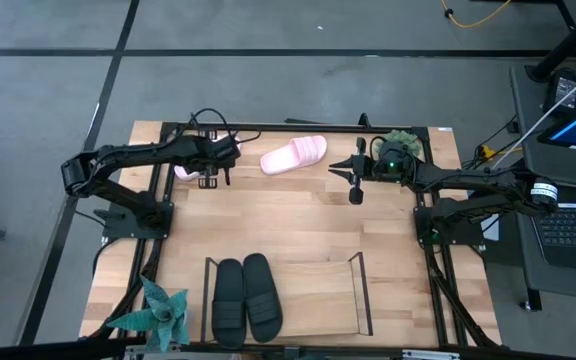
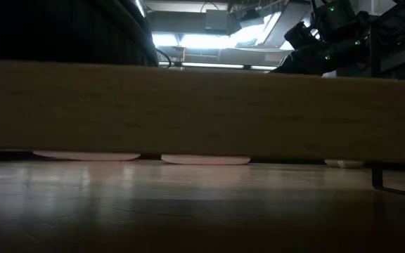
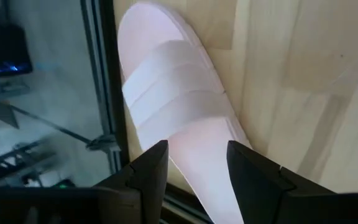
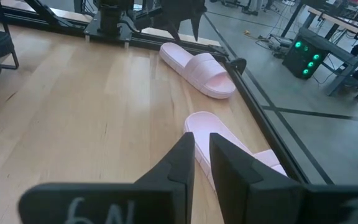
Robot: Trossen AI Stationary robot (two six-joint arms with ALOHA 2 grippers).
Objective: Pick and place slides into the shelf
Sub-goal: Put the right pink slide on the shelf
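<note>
- Pale wooden table (image 1: 298,225) ringed by a black frame, grey floor beyond.
- Left gripper (image 3: 194,171) part open, holding nothing, straddling one end of a pink slide (image 3: 173,106) at the table's far-left edge.
- Tight against the frame rail (image 3: 104,93) there; probable risk of a finger striking it, or of soft foam slipping from a shallow pinch.
- Second pink slide (image 1: 293,155) nearby; right gripper (image 1: 356,188) nearly closed, empty, waiting beside it.
- Black pair (image 1: 243,297) already in the shelf (image 1: 318,295).

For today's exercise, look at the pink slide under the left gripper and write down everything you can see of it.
The pink slide is pale pink and foam-like, with an open toe and one broad ribbed strap across the foot. It lies flat, sole down, on the wooden table at the far edge, right beside the black frame rail. The left gripper hangs over its heel end with fingers open on either side. They are not touching it.
</note>
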